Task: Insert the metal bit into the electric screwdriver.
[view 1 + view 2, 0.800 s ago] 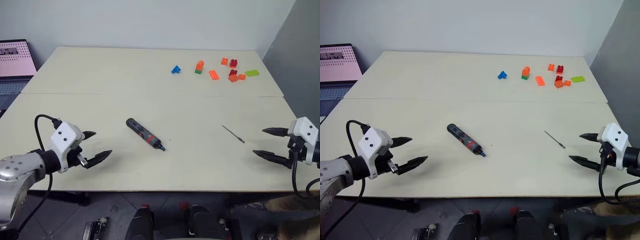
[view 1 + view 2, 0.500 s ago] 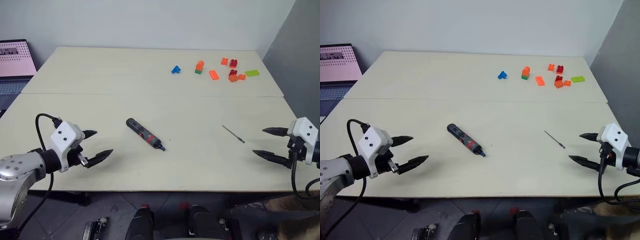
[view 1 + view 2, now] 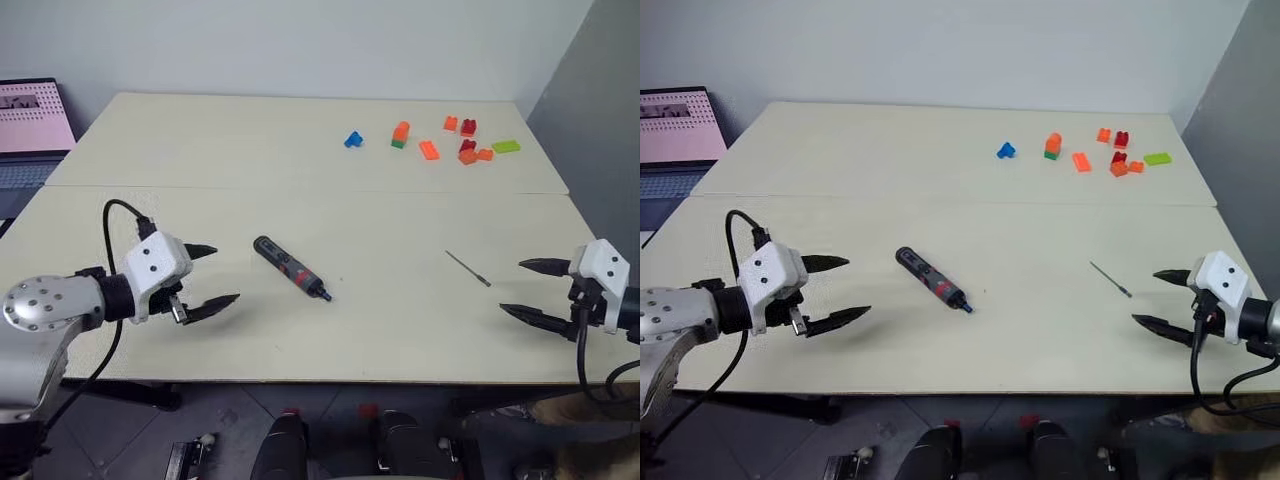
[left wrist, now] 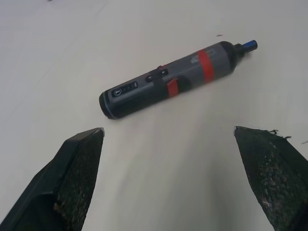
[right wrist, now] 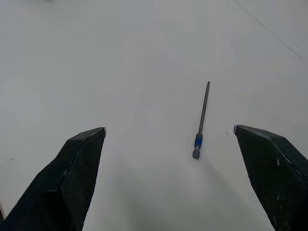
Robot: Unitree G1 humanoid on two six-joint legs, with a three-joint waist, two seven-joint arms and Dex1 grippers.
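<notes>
The electric screwdriver (image 3: 290, 268), black with a red band and a blue tip, lies flat on the cream table, its tip toward the front right; it also shows in the left wrist view (image 4: 173, 79). My left gripper (image 3: 221, 274) hovers open just left of its butt end, holding nothing. The metal bit (image 3: 467, 268), a thin grey rod, lies on the table at the right, with a blue band near one end in the right wrist view (image 5: 201, 120). My right gripper (image 3: 523, 288) stands open a short way right of the bit, empty.
Several coloured toy bricks (image 3: 460, 142) are scattered at the table's far right, with a blue one (image 3: 351, 140) apart to their left. A laptop (image 3: 33, 130) sits beyond the table's left edge. A seam (image 3: 300, 190) crosses the table from side to side.
My left gripper has moved right and a little farther in, closer to the screwdriver's butt end. The right gripper has barely shifted. Screwdriver and bit lie where they were.
</notes>
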